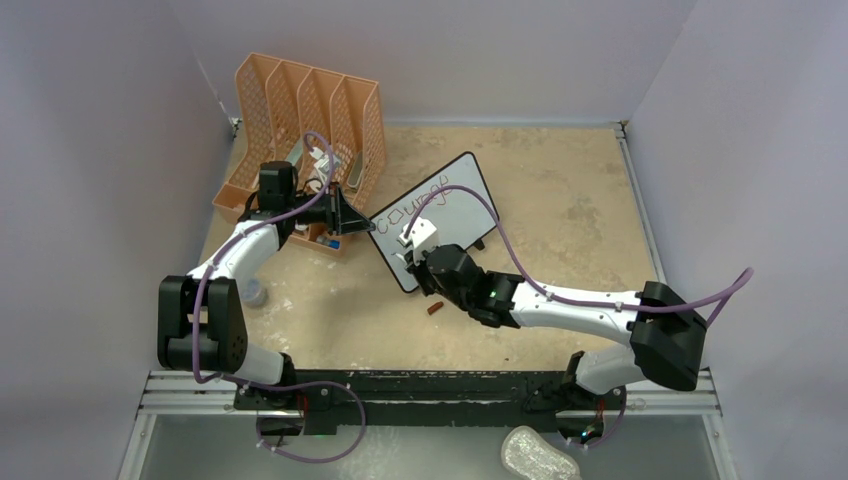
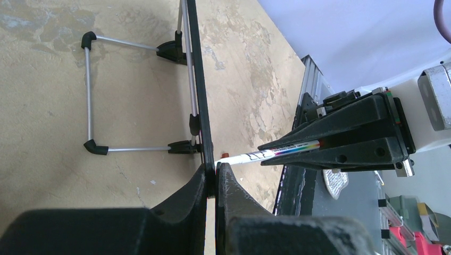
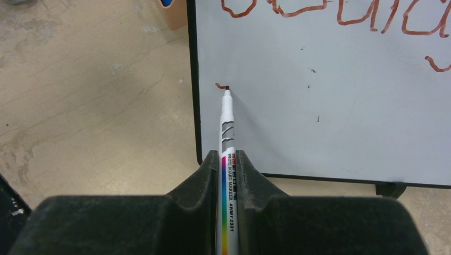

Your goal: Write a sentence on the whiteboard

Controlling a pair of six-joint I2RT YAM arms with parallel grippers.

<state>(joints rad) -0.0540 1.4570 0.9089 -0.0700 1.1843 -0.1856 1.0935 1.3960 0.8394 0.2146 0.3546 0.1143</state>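
Right hand (image 3: 227, 158) is closed on a white marker (image 3: 227, 125), with the barrel pinched between both fingers and pointing forward out of the grip. The marker's tip touches the whiteboard (image 3: 319, 111) close to its left frame, at the end of a short reddish-brown stroke (image 3: 221, 85).

Left hand (image 2: 215, 172) is clamped narrowly on the thin black edge of the whiteboard, one finger on each face. From that wrist the board is seen edge-on, with its wire stand (image 2: 89, 95) and black feet resting on the desk (image 2: 48, 175) behind it. The marker comes in from the writing side.

From above, the whiteboard stands near the middle of the desk, turned at an angle between the two arms. It is just beside the orange file organizer (image 1: 305, 110) at the back left. The sentence (image 1: 421, 201) is only partly written. One line runs along the upper part of the board and reads roughly "courage". In the right wrist view its letters are cut off at the top of the picture.
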